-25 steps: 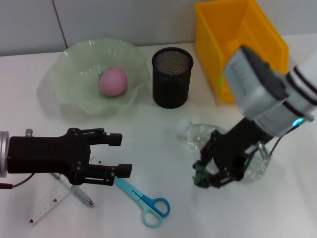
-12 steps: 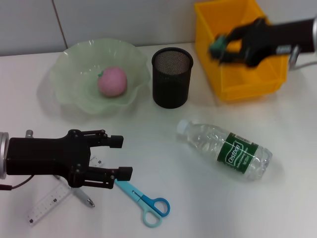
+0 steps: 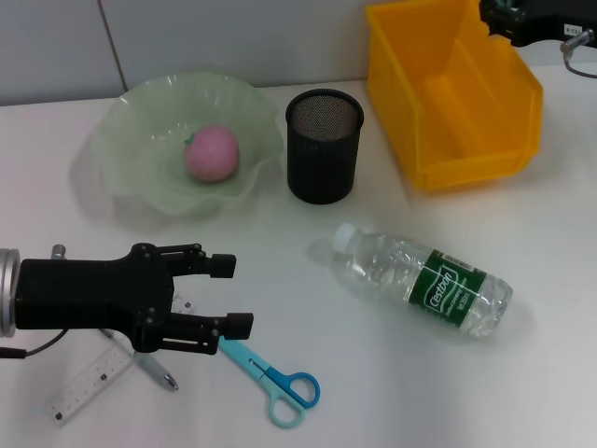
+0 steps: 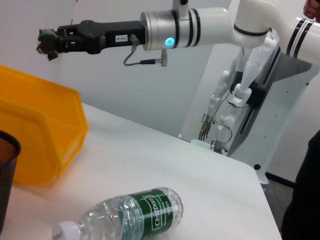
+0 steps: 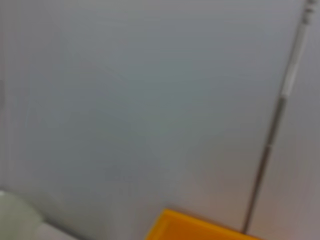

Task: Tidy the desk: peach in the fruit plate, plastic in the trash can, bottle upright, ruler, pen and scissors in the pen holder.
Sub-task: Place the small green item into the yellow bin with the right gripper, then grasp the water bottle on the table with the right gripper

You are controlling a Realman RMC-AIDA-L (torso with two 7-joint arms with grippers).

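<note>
A pink peach lies in the pale green fruit plate. The clear bottle with a green label lies on its side, also seen as the bottle in the left wrist view. Blue scissors, a pen and a ruler lie at the front left. My left gripper hovers open just beside them. High over the yellow trash can, my right gripper is shut on a small green piece of plastic. The black mesh pen holder stands upright.
The yellow trash can shows nothing inside. The pen holder stands between the plate and the trash can. A grey wall runs behind the white desk. Another robot stands beyond the desk's far side in the left wrist view.
My right gripper has risen over the trash can and moved back to the right, still shut on the green piece. Earlier it lifted away from the bottle. The left gripper barely moved.
</note>
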